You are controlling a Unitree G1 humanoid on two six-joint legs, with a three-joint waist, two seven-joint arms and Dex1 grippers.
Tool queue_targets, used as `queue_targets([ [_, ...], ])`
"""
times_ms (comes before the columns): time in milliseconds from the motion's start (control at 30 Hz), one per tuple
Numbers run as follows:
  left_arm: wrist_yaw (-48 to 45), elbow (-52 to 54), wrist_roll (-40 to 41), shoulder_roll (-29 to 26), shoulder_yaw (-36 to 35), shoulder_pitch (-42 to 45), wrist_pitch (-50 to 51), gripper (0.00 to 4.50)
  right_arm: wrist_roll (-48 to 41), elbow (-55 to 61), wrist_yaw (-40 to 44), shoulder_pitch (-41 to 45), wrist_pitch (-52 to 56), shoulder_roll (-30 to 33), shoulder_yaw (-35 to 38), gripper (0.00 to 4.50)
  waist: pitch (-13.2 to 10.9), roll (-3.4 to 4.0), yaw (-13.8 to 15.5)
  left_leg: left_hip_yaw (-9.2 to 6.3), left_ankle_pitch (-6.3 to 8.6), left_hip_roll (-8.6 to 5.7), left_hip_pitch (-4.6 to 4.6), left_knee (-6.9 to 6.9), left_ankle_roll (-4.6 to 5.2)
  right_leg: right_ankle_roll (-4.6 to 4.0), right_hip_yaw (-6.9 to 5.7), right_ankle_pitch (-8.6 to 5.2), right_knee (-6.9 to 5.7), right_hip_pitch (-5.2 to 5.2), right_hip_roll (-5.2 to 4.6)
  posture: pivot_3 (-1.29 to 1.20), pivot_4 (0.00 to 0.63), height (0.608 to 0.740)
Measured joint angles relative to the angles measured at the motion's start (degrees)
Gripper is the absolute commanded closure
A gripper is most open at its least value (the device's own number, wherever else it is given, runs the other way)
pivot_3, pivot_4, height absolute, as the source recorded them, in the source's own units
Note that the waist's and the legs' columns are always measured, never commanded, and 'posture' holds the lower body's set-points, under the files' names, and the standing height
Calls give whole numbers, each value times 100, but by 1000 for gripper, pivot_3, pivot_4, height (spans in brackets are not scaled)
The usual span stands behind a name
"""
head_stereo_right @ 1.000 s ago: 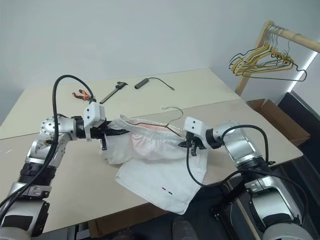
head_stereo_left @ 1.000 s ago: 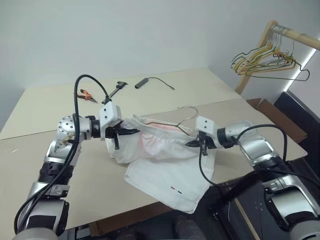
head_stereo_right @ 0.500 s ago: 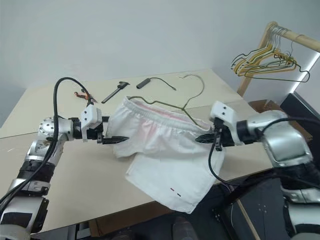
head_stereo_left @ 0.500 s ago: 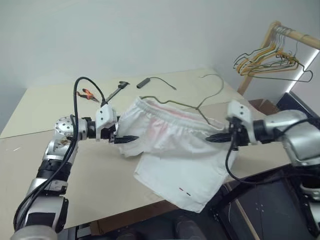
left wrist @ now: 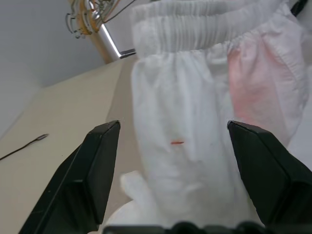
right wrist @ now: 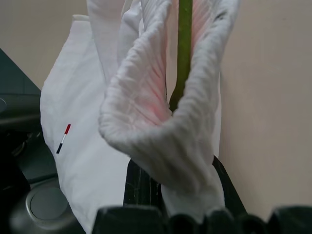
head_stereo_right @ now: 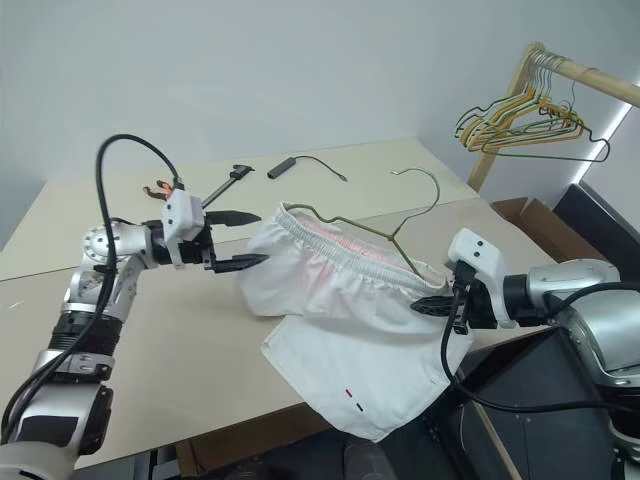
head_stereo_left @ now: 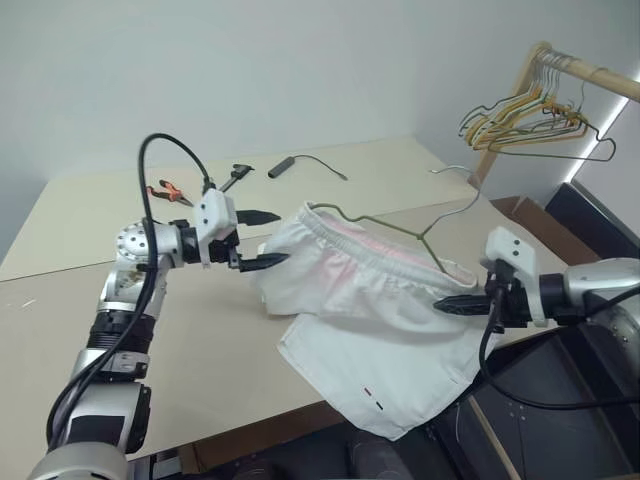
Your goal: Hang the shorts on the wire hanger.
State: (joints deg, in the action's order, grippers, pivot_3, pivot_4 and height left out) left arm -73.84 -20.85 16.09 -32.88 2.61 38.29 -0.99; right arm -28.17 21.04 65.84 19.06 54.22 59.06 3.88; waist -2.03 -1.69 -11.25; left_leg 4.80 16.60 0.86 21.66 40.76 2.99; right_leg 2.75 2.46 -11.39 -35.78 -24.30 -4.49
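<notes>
Shorts (head_stereo_left: 370,300) above beige table (head_stereo_left: 90,215), grey wall (head_stereo_left: 250,70)

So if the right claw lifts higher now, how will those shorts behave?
Probably floppy: the shorts sag from the right claw, one leg trailing onto the table. Likely light, since the cloth looks thin. They may slide along the loose hanger; the left claw stands open, off the cloth.

I count one pair of white thin-cloth shorts (head_stereo_left: 370,330), one dark olive wire hanger (head_stereo_left: 420,226), and two black-fingered grippers: left gripper (head_stereo_left: 268,238), right gripper (head_stereo_left: 448,305).
</notes>
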Motion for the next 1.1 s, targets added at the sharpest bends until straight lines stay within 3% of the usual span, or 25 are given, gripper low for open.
queue_targets([
  [100, -251, -176, -25, 74, 137, 206, -23, 685, -5, 0, 41, 97, -30, 92, -142, 4500, 0, 0, -43, -2, 0, 0, 9, 0, 1, 1, -1, -1, 3, -5, 2, -260, 0, 740],
  [200, -441, -501, -87, 71, 191, 498, -268, 1303, -8, -3, 80, 237, -110, 104, -312, 4500, 0, 0, -74, -1, 1, 0, 7, 0, 1, 1, 1, -1, 3, -5, 3, -260, 0, 740],
  [500, -880, -917, -220, -154, 216, 623, -617, 4335, 50, -146, 245, 312, -375, 263, -545, 4500, 0, 0, -105, -1, 2, 1, 8, 0, 3, 3, 2, -2, 3, -6, 0, -244, 0, 740],
  [533, -904, -919, -220, -175, 209, 625, -632, 4461, 61, -167, 261, 312, -396, 265, -561, 4500, 0, 0, -101, -1, 2, 1, 8, 0, 4, 3, 3, -2, 3, -6, 0, -244, 0, 740],
  [1100, -975, -920, -246, -348, 200, 859, -804, 4461, 578, -572, 407, 62, -1165, 500, -1029, 4500, 0, 0, -57, -1, 2, 1, 7, 0, 4, 3, 2, -2, 1, -7, -1, -228, 0, 740],
])
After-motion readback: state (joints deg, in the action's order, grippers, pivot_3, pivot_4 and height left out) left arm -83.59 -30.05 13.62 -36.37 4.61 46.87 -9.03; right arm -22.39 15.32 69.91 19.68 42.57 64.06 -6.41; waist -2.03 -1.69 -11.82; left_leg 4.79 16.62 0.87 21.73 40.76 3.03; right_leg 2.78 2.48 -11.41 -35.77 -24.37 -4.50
